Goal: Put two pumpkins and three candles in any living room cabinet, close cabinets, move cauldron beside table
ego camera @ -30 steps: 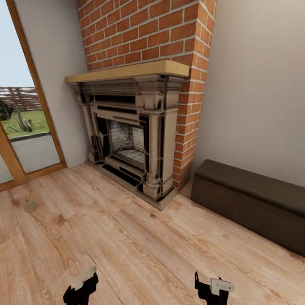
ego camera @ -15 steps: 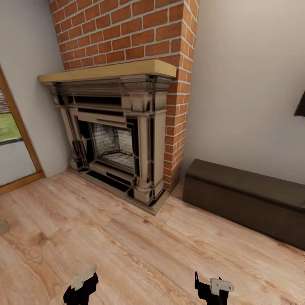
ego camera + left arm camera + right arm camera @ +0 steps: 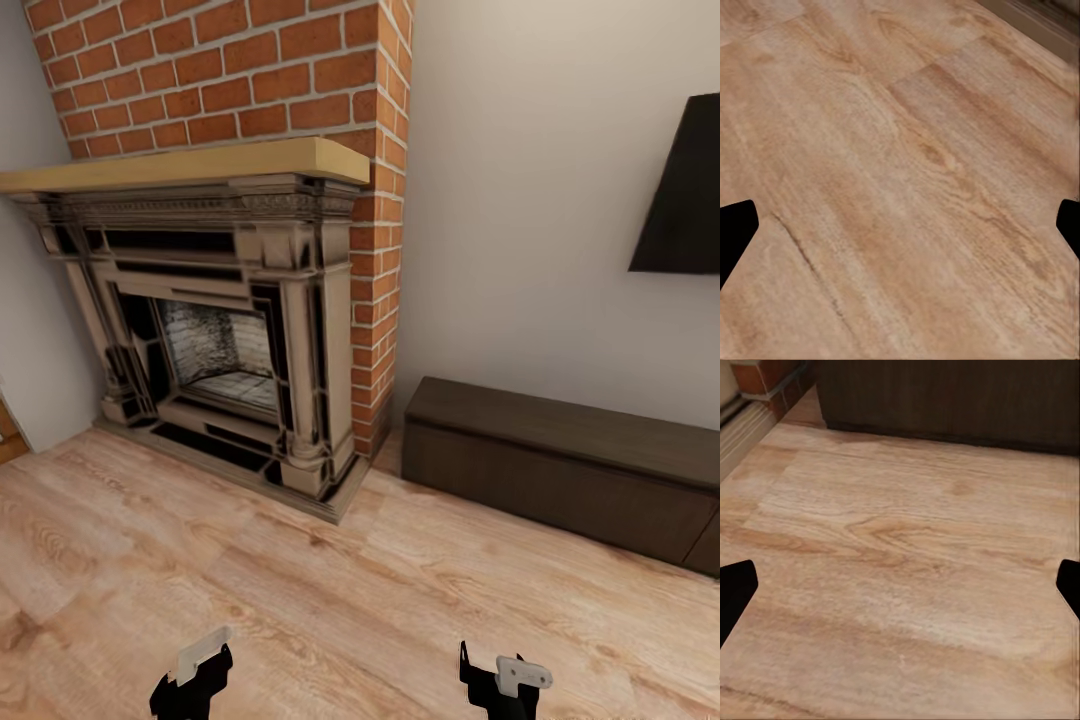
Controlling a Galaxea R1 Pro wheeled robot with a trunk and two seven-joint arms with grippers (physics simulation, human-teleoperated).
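Both grippers, left and right, hung released and empty over the floor, the closed cabinet beside the fireplace.

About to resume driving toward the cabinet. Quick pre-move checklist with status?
1. Cabinet in sight, right of the fireplace: ok.
2. Cabinet fronts look shut: ok.
3. Left gripper open, nothing between its fingers: ok.
4. Right gripper open, nothing between its fingers: ok.
5. Wood floor between robot and cabinet shows no obstacle: ok.
6. Pumpkin or candle located for pickup: cannot tell.
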